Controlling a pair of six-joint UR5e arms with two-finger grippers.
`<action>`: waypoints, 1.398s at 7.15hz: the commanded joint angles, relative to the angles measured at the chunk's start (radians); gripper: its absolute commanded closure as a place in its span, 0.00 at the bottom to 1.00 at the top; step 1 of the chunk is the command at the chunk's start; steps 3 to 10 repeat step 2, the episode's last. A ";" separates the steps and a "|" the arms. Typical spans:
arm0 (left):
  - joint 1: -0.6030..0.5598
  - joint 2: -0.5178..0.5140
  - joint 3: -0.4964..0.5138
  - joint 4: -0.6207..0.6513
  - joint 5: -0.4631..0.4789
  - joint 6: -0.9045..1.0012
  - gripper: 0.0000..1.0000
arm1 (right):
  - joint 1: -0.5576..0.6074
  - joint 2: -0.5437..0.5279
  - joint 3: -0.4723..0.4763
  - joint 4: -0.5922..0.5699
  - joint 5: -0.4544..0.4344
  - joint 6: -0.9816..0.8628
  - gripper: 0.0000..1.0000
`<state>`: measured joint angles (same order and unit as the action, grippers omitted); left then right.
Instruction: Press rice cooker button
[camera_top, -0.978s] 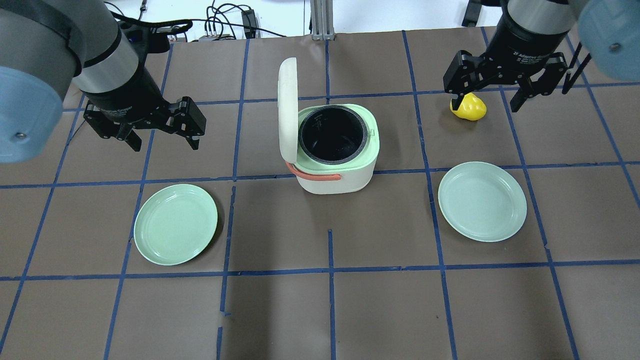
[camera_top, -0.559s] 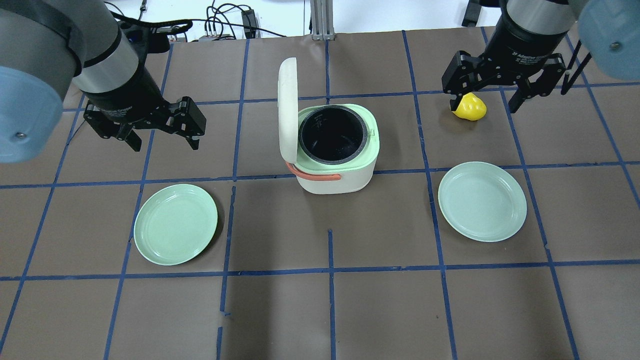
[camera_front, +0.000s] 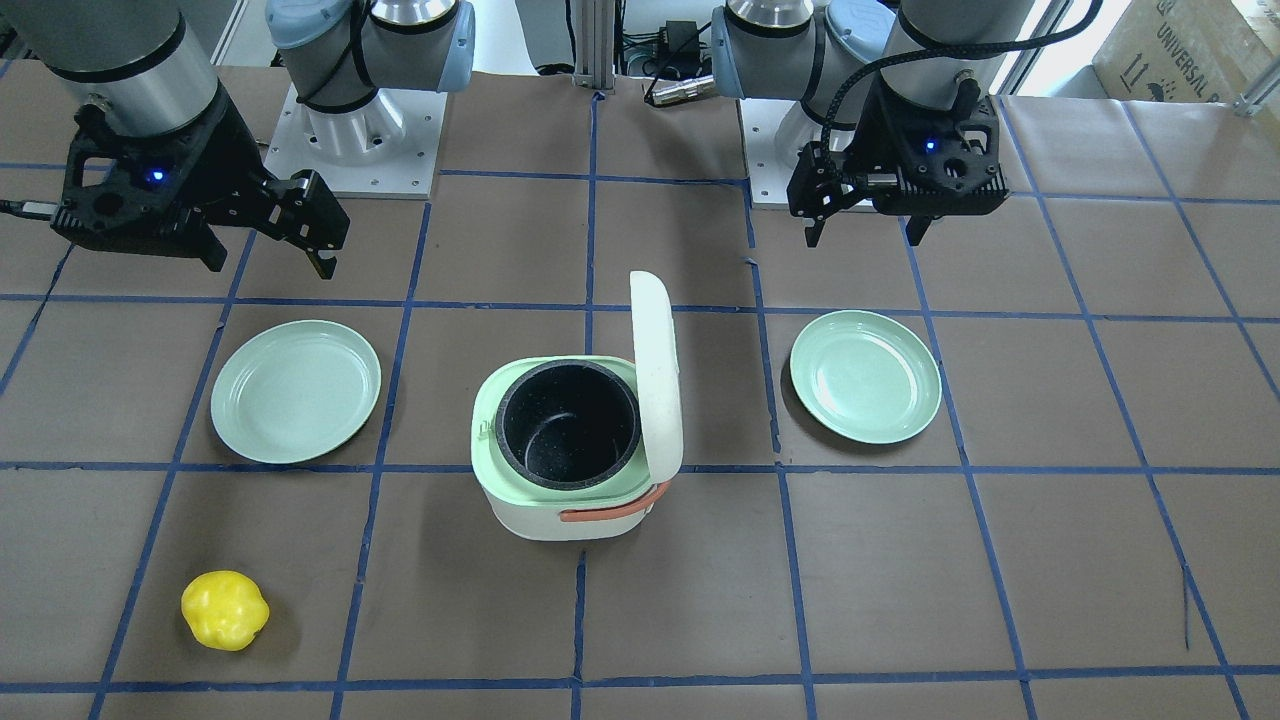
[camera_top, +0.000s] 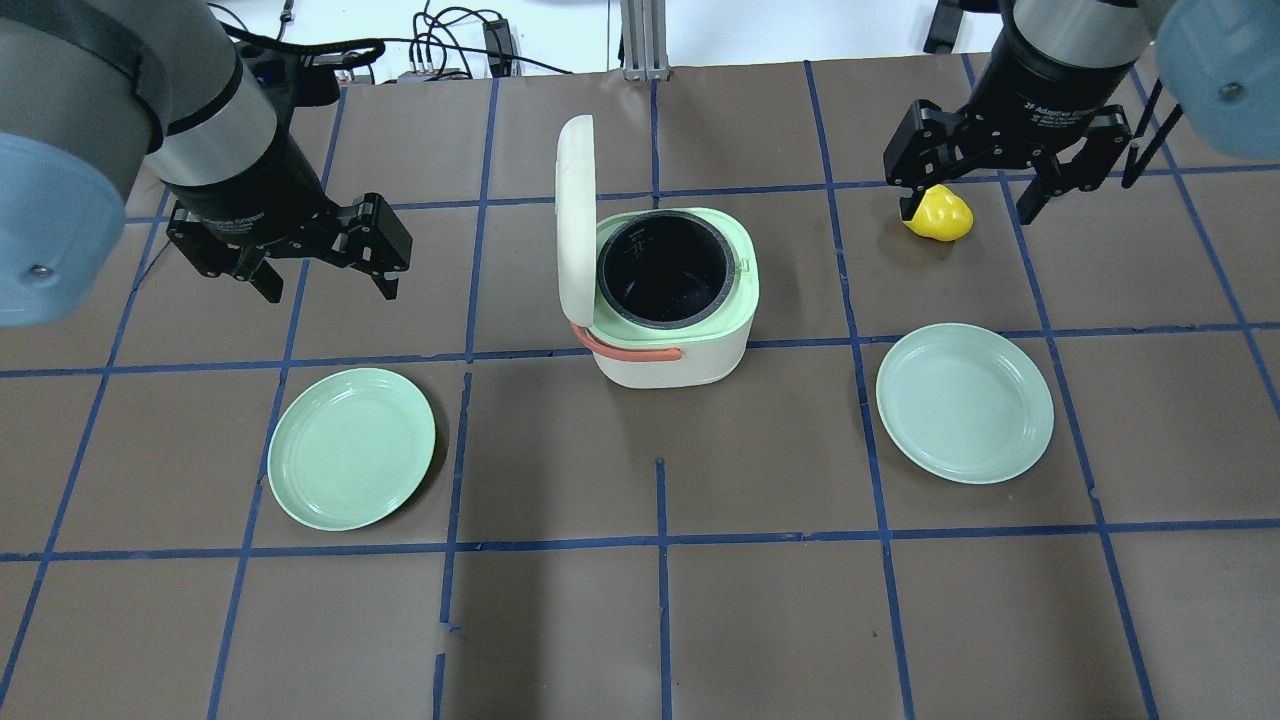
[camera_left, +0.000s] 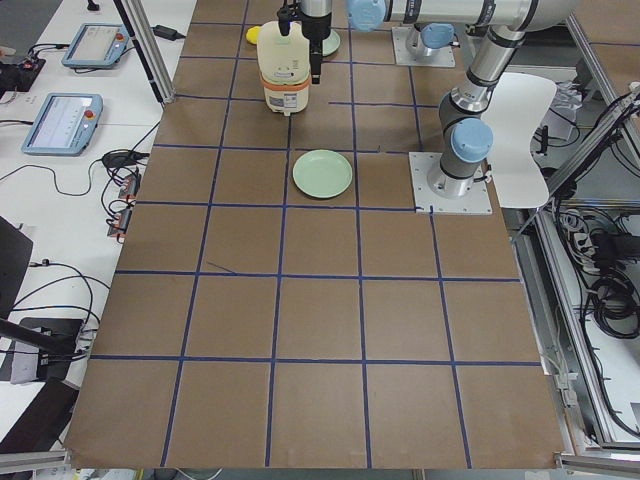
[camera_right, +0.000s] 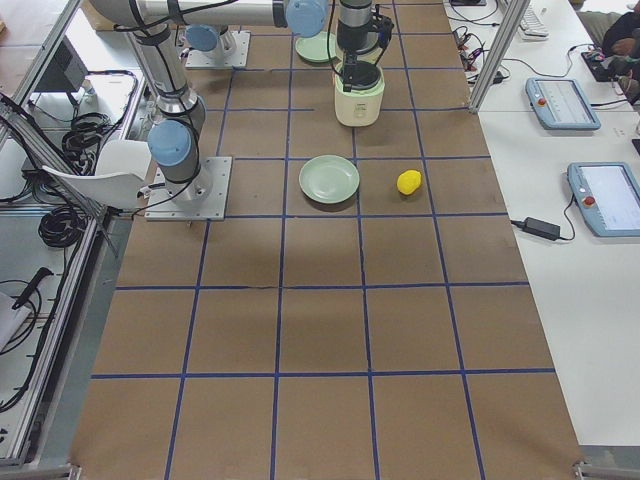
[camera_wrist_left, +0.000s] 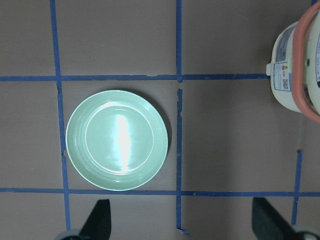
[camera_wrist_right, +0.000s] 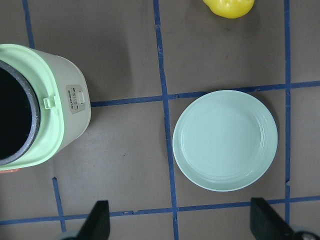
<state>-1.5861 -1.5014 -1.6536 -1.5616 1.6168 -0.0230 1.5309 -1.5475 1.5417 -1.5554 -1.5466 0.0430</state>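
Hanging over the robot's side of the brown paper-covered desk (camera_top: 760, 620), both arms were idle. The left jaws were spread wide with nothing between them, and the wrist view showed their dark fingertips (camera_wrist_left: 100, 222) far apart above the pale green round plate (camera_top: 350, 448) on the left. Same story opposite: the right jaws were released and empty, looking down on the paler green round plate (camera_top: 965, 403) on the right.

A little further out, at the middle of the desk between the two plates, sat the small white rounded-square plastic rice cooker (camera_top: 700, 360). Its white lid (camera_top: 575, 220) stood upright on the robot's left side, the black inner pot (camera_top: 665, 275) was bare, and the orange strap handle (camera_top: 630, 350) drooped along the near wall. On the cooker's right flank were a small green latch tab (camera_wrist_right: 48, 102) and a little control panel (camera_wrist_right: 76, 100).

Farthest out lay a lumpy yellow toy pepper (camera_front: 225, 610), well apart from everything.

My read: neither set of jaws was near the cooker. With the lid already up, a lid-release press looked done. If the panel button was meant, the whole approach and push remained, likely for the right jaws.
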 joint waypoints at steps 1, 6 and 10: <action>0.000 0.000 0.000 0.000 0.000 0.000 0.00 | 0.000 0.000 0.000 0.000 -0.001 0.000 0.00; -0.002 0.000 0.000 0.000 0.000 0.000 0.00 | 0.000 0.000 -0.003 0.000 -0.003 0.000 0.00; -0.002 0.000 0.000 0.000 0.000 0.000 0.00 | 0.000 0.000 -0.003 0.000 -0.003 0.000 0.00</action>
